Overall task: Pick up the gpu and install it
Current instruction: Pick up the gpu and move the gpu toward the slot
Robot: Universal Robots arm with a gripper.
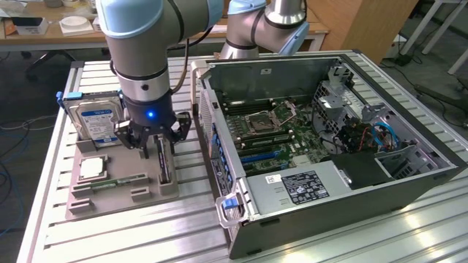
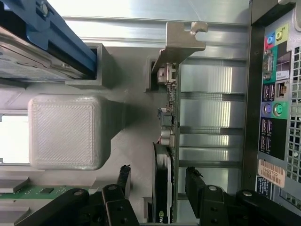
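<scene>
Desk: one desk (image 1: pixel 409 233) of pale slatted metal carries everything.
Room: beyond the case (image 1: pixel 329 205) stands one wooden back desk (image 1: pixel 44 35); loose cables (image 1: pixel 15 129) lie on the floor.
Case: one, lying on its side with the panel off and the board exposed.
Tray (image 1: pixel 109 201): one grey holder on the desk, just beside the case's port end.
Parts in tray: one hard drive (image 1: pixel 98 120), one chip (image 1: pixel 93 167) and one memory stick (image 1: pixel 117 181), all on the tray's side away from the case.
Gpu (image 1: pixel 164 164): one, standing on edge in the tray slot nearest the case, with its metal bracket at the end away from the pincer in the wrist view (image 2: pixel 170 113).
Pincer (image 1: pixel 157 143): one, lowered over the gpu, its black fingers (image 2: pixel 123 178) spread apart, one on each side of the card with a gap on both sides (image 2: pixel 158 172).
</scene>
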